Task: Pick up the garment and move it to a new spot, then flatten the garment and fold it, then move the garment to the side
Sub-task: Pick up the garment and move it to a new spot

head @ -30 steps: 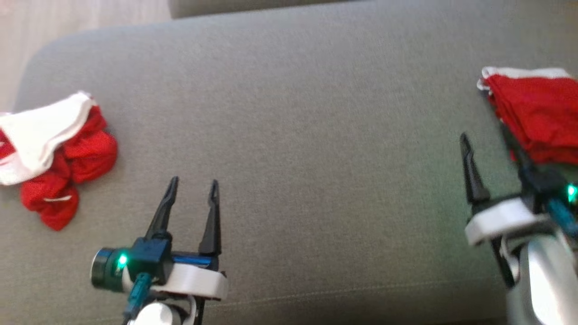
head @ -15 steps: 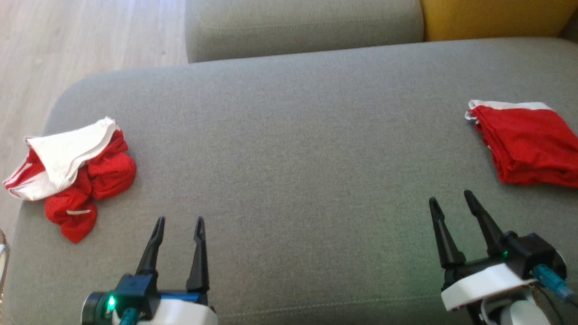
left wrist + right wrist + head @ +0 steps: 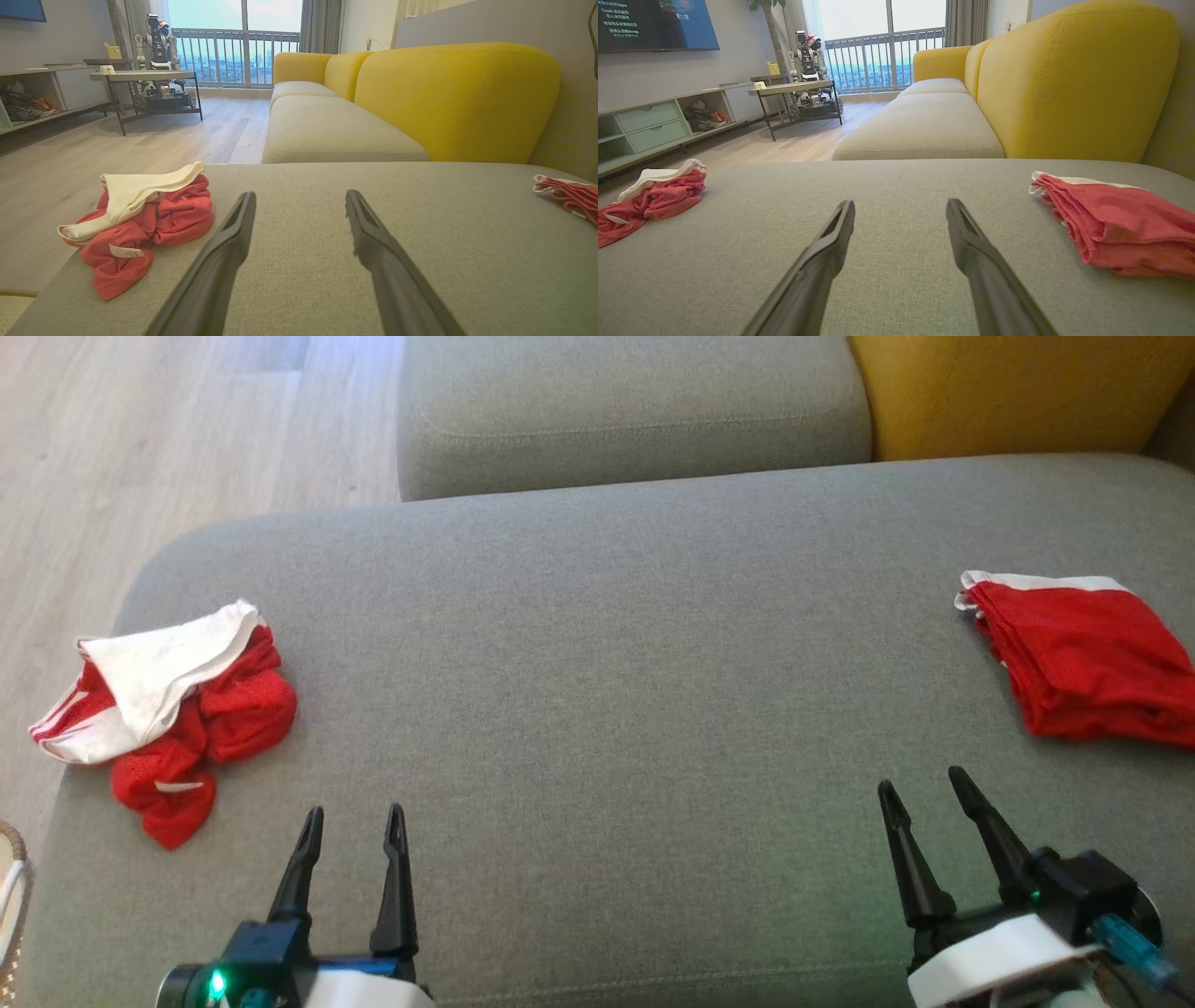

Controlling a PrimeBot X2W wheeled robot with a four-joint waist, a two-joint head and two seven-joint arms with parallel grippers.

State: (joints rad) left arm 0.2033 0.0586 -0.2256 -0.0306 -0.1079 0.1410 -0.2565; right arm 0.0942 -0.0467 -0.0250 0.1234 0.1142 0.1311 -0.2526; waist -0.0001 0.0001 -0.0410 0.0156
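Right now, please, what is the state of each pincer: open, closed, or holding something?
Left pincer: open, holding nothing.
Right pincer: open, holding nothing.

Lines of white text glow on the wall screen (image 3: 654,23), too small to read. The crumpled garment (image 3: 177,219) carries a white tag (image 3: 124,252), with nothing legible on it.

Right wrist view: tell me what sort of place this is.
Most likely a home living room: a yellow sofa runs along the wall, a TV hangs above a low cabinet, and a balcony railing stands at the far end.
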